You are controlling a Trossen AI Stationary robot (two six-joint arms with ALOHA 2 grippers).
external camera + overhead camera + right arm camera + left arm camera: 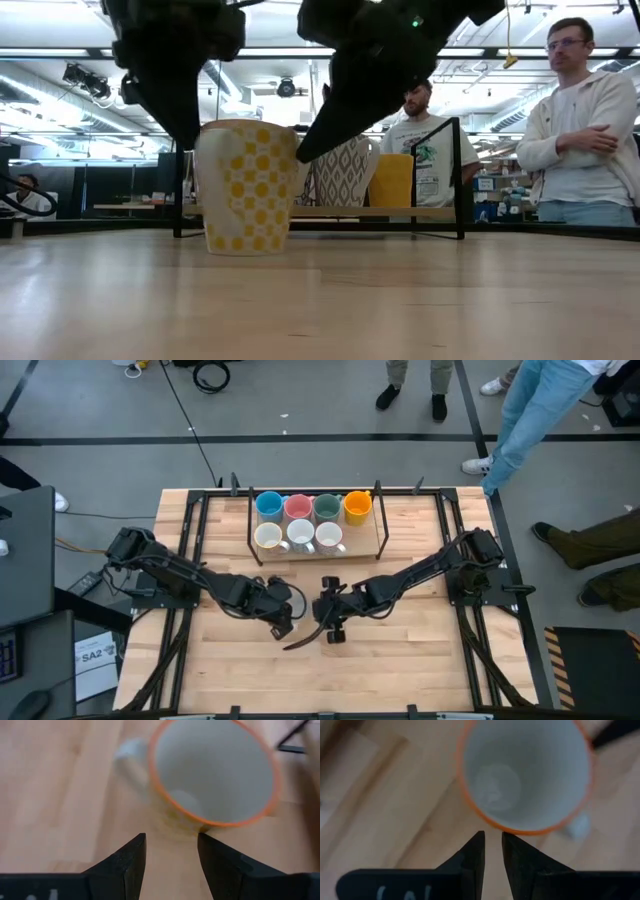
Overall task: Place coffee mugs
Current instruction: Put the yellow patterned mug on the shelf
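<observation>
Mug (pixel 247 187), yellow-patterned with an orange rim, stands upright on your table (pixel 400 300) between both grippers. Left gripper (pixel 492 839) fingers nearly together, empty; right gripper (pixel 171 840) fingers apart, gripping nothing.

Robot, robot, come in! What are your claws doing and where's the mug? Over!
Left gripper nearly shut, right gripper open, both empty. Yellow-patterned mug upright on table between them. Seven mugs in rack. Nothing blocking.

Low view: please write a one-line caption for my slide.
Cream mug with yellow dots upright on the table, left gripper and right gripper close by its rim, onlookers behind.
</observation>
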